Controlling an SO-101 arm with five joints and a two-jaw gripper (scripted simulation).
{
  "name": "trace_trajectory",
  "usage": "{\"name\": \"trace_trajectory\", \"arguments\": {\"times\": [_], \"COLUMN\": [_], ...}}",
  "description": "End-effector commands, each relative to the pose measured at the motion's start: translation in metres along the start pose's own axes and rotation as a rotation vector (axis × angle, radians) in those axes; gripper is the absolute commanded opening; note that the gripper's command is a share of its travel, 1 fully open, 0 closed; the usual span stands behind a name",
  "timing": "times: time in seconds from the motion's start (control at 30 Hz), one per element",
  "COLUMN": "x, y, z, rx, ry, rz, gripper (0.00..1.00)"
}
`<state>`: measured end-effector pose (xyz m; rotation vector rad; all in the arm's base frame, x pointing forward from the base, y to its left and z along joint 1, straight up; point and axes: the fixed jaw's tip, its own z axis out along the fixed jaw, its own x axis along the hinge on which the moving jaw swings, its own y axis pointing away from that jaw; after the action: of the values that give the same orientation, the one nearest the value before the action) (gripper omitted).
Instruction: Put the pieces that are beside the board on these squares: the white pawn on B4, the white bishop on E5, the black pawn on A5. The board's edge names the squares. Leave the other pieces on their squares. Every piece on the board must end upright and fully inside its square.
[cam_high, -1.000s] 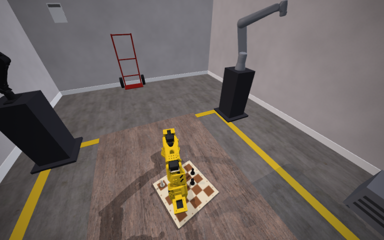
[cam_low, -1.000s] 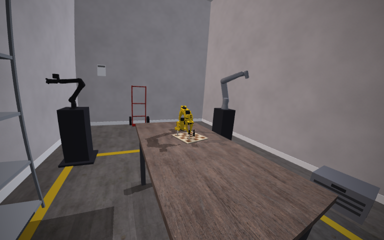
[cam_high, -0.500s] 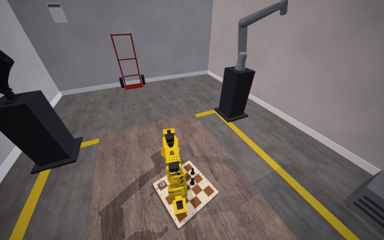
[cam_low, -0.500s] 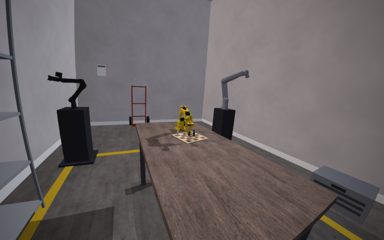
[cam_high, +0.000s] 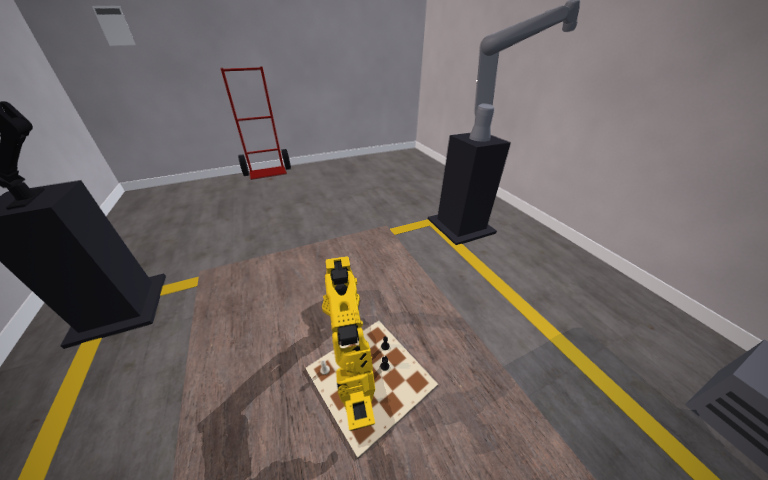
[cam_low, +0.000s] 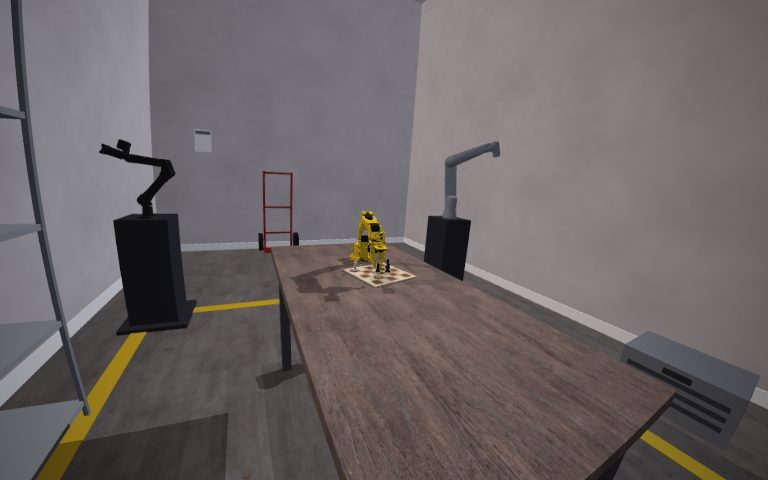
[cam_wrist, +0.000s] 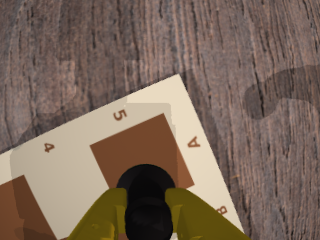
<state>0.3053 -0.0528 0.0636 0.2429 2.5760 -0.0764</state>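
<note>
Gripping a black pawn (cam_wrist: 147, 212) between its narrowly set fingers, the gripper (cam_high: 359, 412) (cam_low: 378, 266) (cam_wrist: 146, 202) of a yellow arm (cam_high: 345, 316) (cam_low: 370, 226) reaches over the checkered board (cam_high: 417, 398) (cam_low: 406, 276) (cam_wrist: 150, 100). Two black pieces (cam_high: 385, 353) stand upright close to the arm's side, and a white piece (cam_high: 324, 367) (cam_low: 355, 266) occupies a brown corner square across the board. The arm blocks several squares from above. A second pale piece (cam_low: 378, 275) appears to stand below the gripper, though from across the room its type is hard to tell.

Around the wooden table (cam_high: 249, 316) (cam_low: 453, 362), a red hand truck (cam_high: 254, 118) (cam_low: 277, 207) stands by the far wall, a black arm (cam_high: 12, 135) (cam_low: 161, 175) and a gray arm (cam_high: 487, 73) (cam_low: 450, 181) are mounted on dark pedestals, and a gray cabinet (cam_high: 741, 396) (cam_low: 690, 384) sits off to one side.

The held pawn, dark and rounded, shows its head foremost to the wrist camera, partly covering the brown A5 square; whether its base touches the board is hidden.
</note>
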Motion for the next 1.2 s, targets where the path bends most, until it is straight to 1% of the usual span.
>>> {"name": "trace_trajectory", "arguments": {"times": [0.0,0.13,0.57,0.63,0.9,1.17], "x": [0.003,0.004,0.013,0.013,0.018,0.020], "y": [-0.003,-0.003,-0.003,-0.003,-0.003,-0.003], "z": [0.002,0.004,0.019,0.019,0.028,0.032], "rx": [0.005,0.005,0.005,0.005,0.005,0.005], "ry": [-0.001,-0.001,0.000,0.000,0.000,0.000], "rz": [0.008,0.008,0.008,0.008,0.008,0.008], "gripper": [0.00,0.00,0.00,0.00,0.00,0.00]}}
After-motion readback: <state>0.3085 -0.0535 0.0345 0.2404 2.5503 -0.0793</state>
